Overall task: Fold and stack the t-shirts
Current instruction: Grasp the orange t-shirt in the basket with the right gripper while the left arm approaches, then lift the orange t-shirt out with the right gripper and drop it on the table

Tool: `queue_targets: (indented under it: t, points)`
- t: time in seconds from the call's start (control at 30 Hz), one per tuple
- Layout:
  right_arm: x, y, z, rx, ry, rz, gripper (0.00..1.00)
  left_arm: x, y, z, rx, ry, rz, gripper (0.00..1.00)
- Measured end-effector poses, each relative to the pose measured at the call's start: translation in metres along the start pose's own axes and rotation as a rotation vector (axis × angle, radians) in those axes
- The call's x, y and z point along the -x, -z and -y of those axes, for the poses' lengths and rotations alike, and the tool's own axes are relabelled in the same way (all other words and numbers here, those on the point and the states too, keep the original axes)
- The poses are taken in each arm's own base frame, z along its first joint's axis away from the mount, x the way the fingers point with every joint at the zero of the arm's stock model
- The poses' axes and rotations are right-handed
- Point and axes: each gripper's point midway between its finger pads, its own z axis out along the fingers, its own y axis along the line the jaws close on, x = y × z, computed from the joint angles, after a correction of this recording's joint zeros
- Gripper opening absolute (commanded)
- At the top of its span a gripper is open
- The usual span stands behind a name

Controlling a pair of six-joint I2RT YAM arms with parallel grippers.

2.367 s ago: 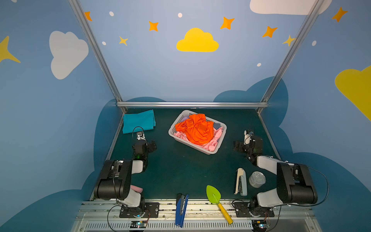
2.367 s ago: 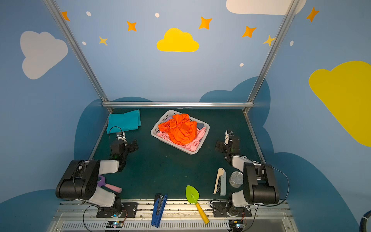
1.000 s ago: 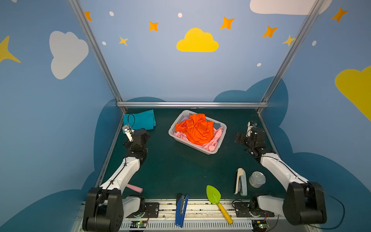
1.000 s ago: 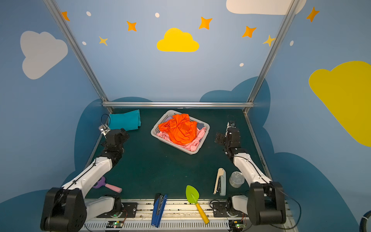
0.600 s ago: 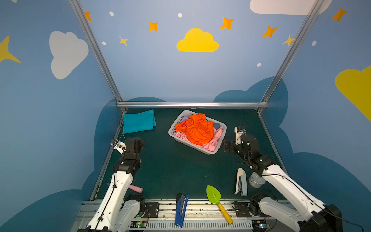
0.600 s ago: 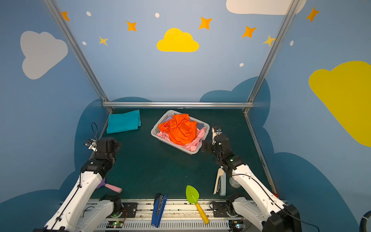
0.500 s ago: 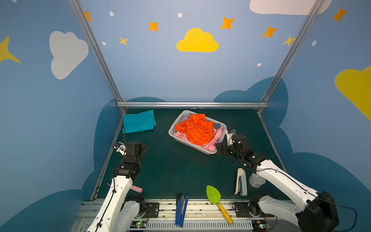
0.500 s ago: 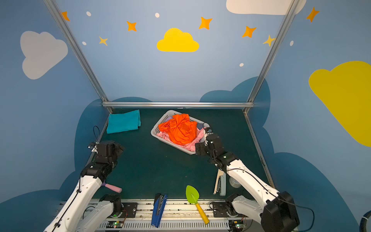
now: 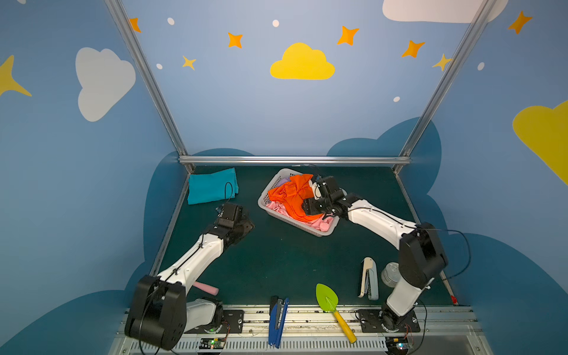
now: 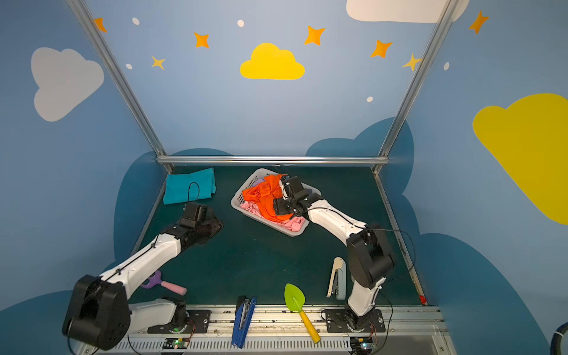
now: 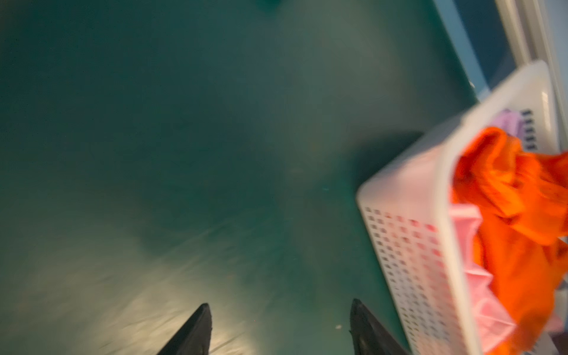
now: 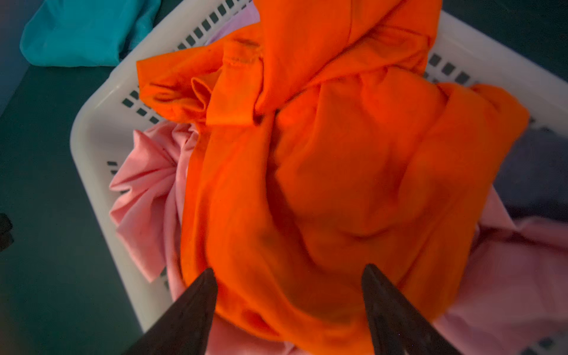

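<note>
An orange t-shirt point(image 9: 292, 196) point(image 10: 264, 198) lies crumpled on top of the white lattice basket point(image 9: 263, 203) in both top views. My right gripper point(image 12: 289, 268) hovers just above it, open, with orange cloth point(image 12: 338, 169) under the gap and nothing pinched. A teal t-shirt point(image 9: 212, 186) point(image 10: 188, 184) lies folded at the mat's back left corner. My left gripper point(image 11: 280, 302) is open over bare green mat, to the left of the basket point(image 11: 415, 190), and holds nothing.
Pink cloth point(image 9: 319, 226) and a bit of lilac cloth fill the basket under the orange shirt. Along the front edge lie a pink-handled tool point(image 9: 206, 288), a blue stapler point(image 9: 278, 319), a green shovel point(image 9: 327, 299), a white stapler point(image 9: 368, 278) and a clear jar point(image 9: 390, 274).
Both arms have stretched out from their folded pose at the front. The right gripper swung left to over the basket. The left gripper came in from the left edge toward the basket.
</note>
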Motion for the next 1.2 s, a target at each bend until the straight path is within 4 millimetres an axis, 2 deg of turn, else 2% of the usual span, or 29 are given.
queue_targets:
  t: [0.07,0.13,0.17,0.27,0.4,0.47,0.57,0.63,0.67,0.7,0.77,0.8,0.87,0.93,1.03,1.13,1.2]
  points:
    - [0.003,-0.013,-0.002,0.006,-0.001,-0.027,0.24,0.001,-0.013,0.02,-0.022,-0.024,-0.022,0.7]
    - [0.0,-0.024,-0.002,0.008,-0.01,-0.055,0.05,0.0,-0.025,0.037,-0.037,-0.042,-0.043,0.7]
    - [-0.003,-0.028,-0.001,0.005,-0.012,-0.071,0.0,-0.002,-0.033,0.046,-0.044,-0.053,-0.056,0.7]
    - [-0.004,-0.026,0.003,-0.007,-0.021,-0.088,0.0,-0.01,-0.049,0.061,-0.049,-0.077,-0.092,0.68]
    - [0.017,-0.005,0.012,-0.041,-0.028,-0.04,0.0,-0.03,-0.074,0.084,-0.049,-0.122,-0.154,0.64]
    - [0.033,0.018,0.018,-0.066,-0.032,0.012,0.0,-0.046,-0.09,0.1,-0.059,-0.151,-0.192,0.64]
    - [0.07,0.08,0.021,-0.087,-0.018,0.172,0.0,-0.064,-0.109,0.131,-0.094,-0.188,-0.238,0.63]
    - [0.096,0.138,0.018,-0.081,0.014,0.35,0.0,-0.077,-0.12,0.158,-0.135,-0.213,-0.266,0.63]
    - [0.104,0.161,0.016,-0.075,0.022,0.417,0.0,-0.081,-0.124,0.17,-0.156,-0.222,-0.277,0.63]
    - [0.115,0.199,0.01,-0.062,0.035,0.515,0.0,-0.087,-0.129,0.183,-0.177,-0.232,-0.293,0.63]
    - [0.133,0.256,-0.001,-0.034,0.048,0.664,0.0,-0.1,-0.136,0.207,-0.214,-0.253,-0.324,0.64]
    - [0.142,0.281,-0.006,-0.019,0.054,0.725,0.0,-0.106,-0.138,0.218,-0.231,-0.263,-0.339,0.63]
    - [0.155,0.315,-0.017,0.021,0.064,0.817,0.0,-0.117,-0.139,0.239,-0.271,-0.28,-0.371,0.6]
    - [0.163,0.335,-0.03,0.076,0.077,0.871,0.0,-0.124,-0.135,0.261,-0.321,-0.301,-0.394,0.6]
    - [0.168,0.337,-0.055,0.175,0.102,0.87,0.0,-0.126,-0.119,0.272,-0.364,-0.323,-0.404,0.62]
    - [0.17,0.323,-0.089,0.288,0.138,0.824,0.0,-0.106,-0.092,0.259,-0.362,-0.324,-0.375,0.65]
    - [0.173,0.313,-0.116,0.366,0.168,0.788,0.0,-0.078,-0.067,0.243,-0.353,-0.305,-0.323,0.67]
